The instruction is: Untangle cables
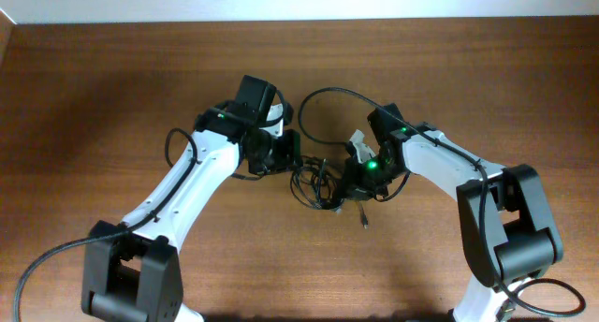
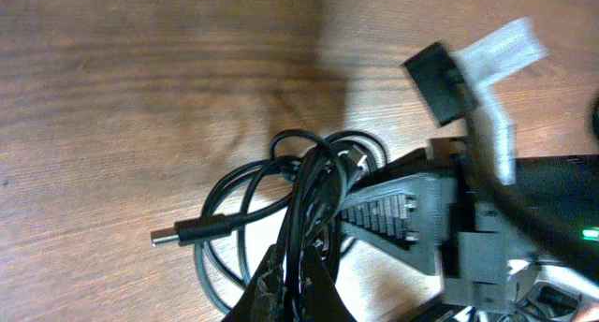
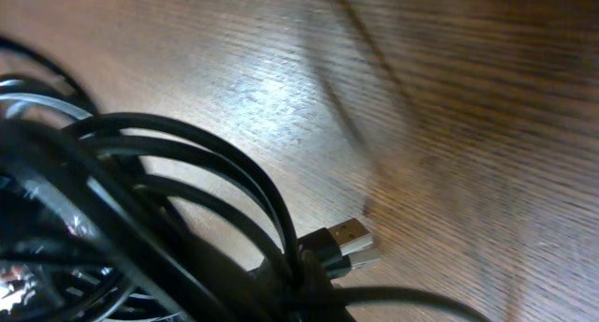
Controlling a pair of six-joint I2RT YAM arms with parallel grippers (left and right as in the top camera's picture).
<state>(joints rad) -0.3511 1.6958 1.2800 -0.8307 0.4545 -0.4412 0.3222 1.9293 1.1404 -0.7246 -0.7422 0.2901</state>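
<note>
The cables (image 1: 318, 183) lie as a black tangle on the wooden table between my two arms. My left gripper (image 1: 298, 163) reaches into the tangle's left side. In the left wrist view its tips (image 2: 295, 289) are shut on several black strands of the cables (image 2: 309, 196), and a silvery-tipped plug (image 2: 178, 235) sticks out to the left. My right gripper (image 1: 343, 184) presses in from the right. In the right wrist view the cables (image 3: 168, 182) fill the left, and the right gripper (image 3: 314, 280) is shut on a strand next to a USB plug (image 3: 344, 239).
One loose cable end (image 1: 363, 219) trails toward the front of the table. A thicker black arm cable (image 1: 328, 95) arcs over the right arm behind the tangle. The right arm's gripper body (image 2: 421, 214) sits close beside the tangle in the left wrist view.
</note>
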